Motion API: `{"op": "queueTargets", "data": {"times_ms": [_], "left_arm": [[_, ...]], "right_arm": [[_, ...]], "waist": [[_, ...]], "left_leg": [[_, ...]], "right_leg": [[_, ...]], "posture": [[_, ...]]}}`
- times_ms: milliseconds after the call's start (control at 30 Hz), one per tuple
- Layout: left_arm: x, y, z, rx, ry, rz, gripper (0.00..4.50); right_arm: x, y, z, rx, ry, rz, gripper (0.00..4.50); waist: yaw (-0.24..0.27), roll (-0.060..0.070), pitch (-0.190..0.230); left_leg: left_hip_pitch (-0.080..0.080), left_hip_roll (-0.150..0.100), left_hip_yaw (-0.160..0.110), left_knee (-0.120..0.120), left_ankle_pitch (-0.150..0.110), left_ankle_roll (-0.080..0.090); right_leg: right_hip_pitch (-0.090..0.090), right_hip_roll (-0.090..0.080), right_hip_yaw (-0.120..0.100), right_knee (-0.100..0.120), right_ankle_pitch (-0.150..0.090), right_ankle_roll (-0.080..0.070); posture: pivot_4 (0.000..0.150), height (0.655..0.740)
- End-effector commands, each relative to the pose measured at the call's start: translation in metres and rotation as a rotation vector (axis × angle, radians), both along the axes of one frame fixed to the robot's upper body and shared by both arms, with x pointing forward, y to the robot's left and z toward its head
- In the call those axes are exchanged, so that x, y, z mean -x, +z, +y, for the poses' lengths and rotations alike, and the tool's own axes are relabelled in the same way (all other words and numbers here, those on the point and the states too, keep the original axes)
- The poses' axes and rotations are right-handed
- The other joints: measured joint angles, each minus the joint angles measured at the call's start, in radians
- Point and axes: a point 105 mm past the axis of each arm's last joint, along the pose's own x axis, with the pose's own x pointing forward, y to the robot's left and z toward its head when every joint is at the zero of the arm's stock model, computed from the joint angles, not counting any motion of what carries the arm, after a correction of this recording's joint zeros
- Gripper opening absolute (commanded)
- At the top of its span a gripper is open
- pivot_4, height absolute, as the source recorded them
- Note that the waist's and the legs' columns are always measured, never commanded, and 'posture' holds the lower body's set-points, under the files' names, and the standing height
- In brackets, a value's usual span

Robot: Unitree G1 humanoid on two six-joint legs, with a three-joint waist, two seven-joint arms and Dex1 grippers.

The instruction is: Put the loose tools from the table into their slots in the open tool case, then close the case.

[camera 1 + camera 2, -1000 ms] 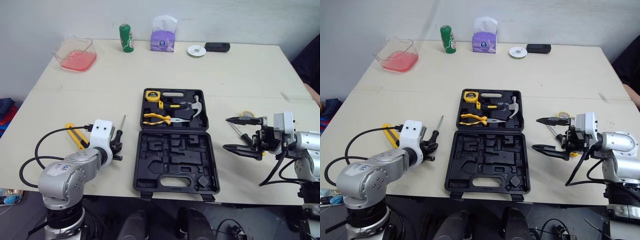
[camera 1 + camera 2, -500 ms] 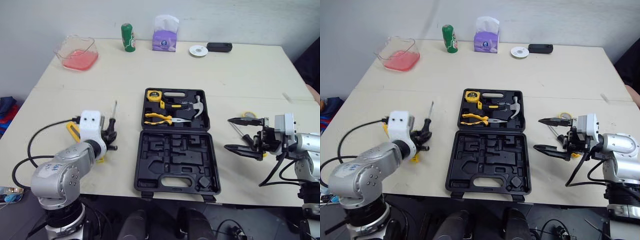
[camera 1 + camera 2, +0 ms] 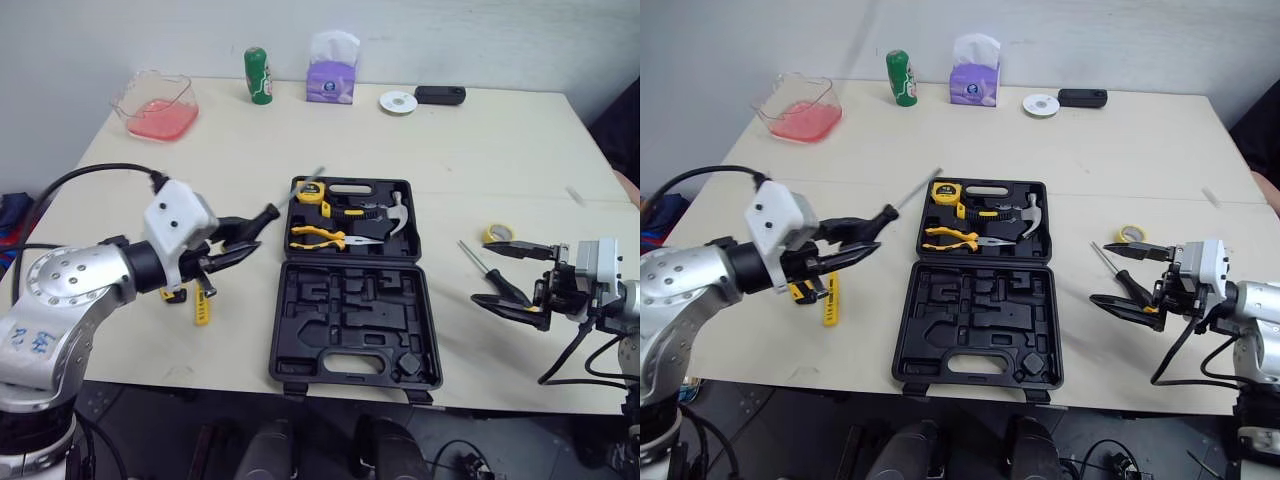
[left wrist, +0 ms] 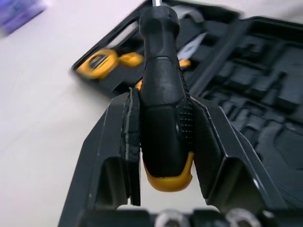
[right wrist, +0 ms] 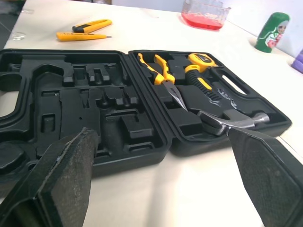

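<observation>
Now left gripper (image 3: 238, 243) up off table, clamped on screwdriver (image 3: 268, 212) handle; half second ago it sat low beside table. Right gripper (image 3: 488, 274) drawn back toward right edge, fingers spread wide. Handle butt buried between fingers; yellow tool (image 3: 201, 304) partly behind gripper. Screwdriver centre-left, beside tool case (image 3: 300, 372), long axis slanting, tip toward upper right, near case's upper-left corner.

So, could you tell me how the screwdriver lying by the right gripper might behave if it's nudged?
That screwdriver looks stiff, with a thin metal shaft. Its rounded handle would probably let it roll on the flat table.
</observation>
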Motion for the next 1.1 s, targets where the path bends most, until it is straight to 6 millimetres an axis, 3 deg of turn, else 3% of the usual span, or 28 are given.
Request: {"op": "queueTargets", "data": {"times_ms": [33,133,267,400,500,733,1100], "left_arm": [[-0.001,0.003,-0.019,-0.136,-0.194,-0.035,1.07],[-0.002,-0.007,-0.032,-0.265,-0.347,0.006,1.07],[-0.010,-0.019,-0.044,-0.366,-0.428,0.108,1.07],[-0.026,-0.025,-0.064,-0.470,-0.399,0.114,1.07],[-0.041,-0.021,-0.075,-0.456,-0.319,0.102,1.07],[-0.043,-0.042,-0.065,-0.607,-0.318,0.161,1.07],[-0.058,-0.052,-0.072,-0.620,-0.252,0.157,1.07]], "right_arm": [[0.008,0.011,-0.006,0.011,-0.025,-0.056,4.50],[0.012,0.007,-0.006,0.008,-0.034,-0.056,4.50],[0.011,0.005,-0.001,0.021,-0.026,-0.043,4.50],[0.011,0.007,0.013,0.016,-0.022,-0.055,4.50],[0.012,0.007,0.022,0.020,-0.016,-0.057,4.50],[0.012,0.014,0.030,0.020,-0.009,-0.065,4.50],[0.013,0.010,0.033,0.023,-0.010,-0.058,4.50]], "waist": [[0.000,0.000,0.000],[-0.003,0.000,0.000],[-0.009,0.000,0.000],[-0.005,0.000,0.000],[-0.003,0.000,0.000],[-0.005,0.000,0.000],[-0.002,0.000,0.000]], "left_leg": [[0.000,0.000,0.000,0.000,0.000,0.000],[0.000,0.000,0.001,-0.001,0.000,0.000],[0.001,0.001,0.005,-0.001,0.000,0.000],[0.001,0.002,0.006,0.000,0.000,0.000],[0.000,0.002,0.006,0.000,0.000,0.000],[0.001,0.003,0.006,0.000,0.000,0.000],[-0.001,0.003,0.005,0.002,0.000,0.001]], "right_leg": [[0.000,0.001,0.000,0.000,0.000,0.000],[-0.001,0.001,-0.001,0.000,0.000,0.000],[-0.001,0.003,-0.002,0.001,0.000,0.000],[-0.002,0.004,-0.002,0.002,0.000,0.000],[-0.002,0.004,-0.002,0.002,0.000,0.001],[-0.003,0.005,-0.001,0.002,0.000,0.000],[-0.003,0.005,-0.001,0.002,0.000,0.001]], "posture": [[0.150,0.7400],[0.150,0.7400],[0.150,0.7400],[0.150,0.7400],[0.150,0.7400],[0.150,0.7400],[0.150,0.7400]]}}
